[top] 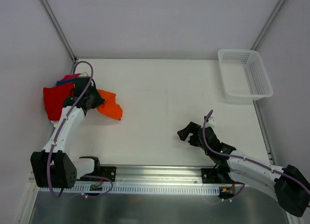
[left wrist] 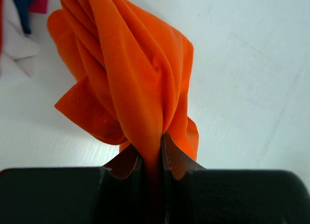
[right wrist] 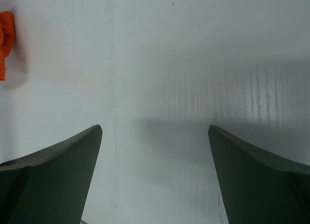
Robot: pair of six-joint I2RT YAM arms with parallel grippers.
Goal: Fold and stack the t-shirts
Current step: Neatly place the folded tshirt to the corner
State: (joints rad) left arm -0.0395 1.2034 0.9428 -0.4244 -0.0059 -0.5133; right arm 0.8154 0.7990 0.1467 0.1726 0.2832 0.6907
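My left gripper (top: 92, 99) (left wrist: 151, 141) is shut on the bright orange t-shirt (top: 110, 106) (left wrist: 131, 69), which hangs bunched from the jaws at the table's left side. A red t-shirt (top: 55, 101) lies under the left arm, with blue (top: 64, 81) and magenta-pink (top: 73, 76) cloth behind it; white, blue and pink cloth shows at the left wrist view's top left (left wrist: 19, 21). My right gripper (top: 184, 133) (right wrist: 155, 132) is open and empty over bare table right of centre. An orange scrap (right wrist: 5, 45) shows at the right wrist view's left edge.
A white plastic mesh basket (top: 244, 74) stands at the back right corner. The metal rail (top: 160, 178) with the arm bases runs along the near edge. Grey walls close in the table at the back and sides.
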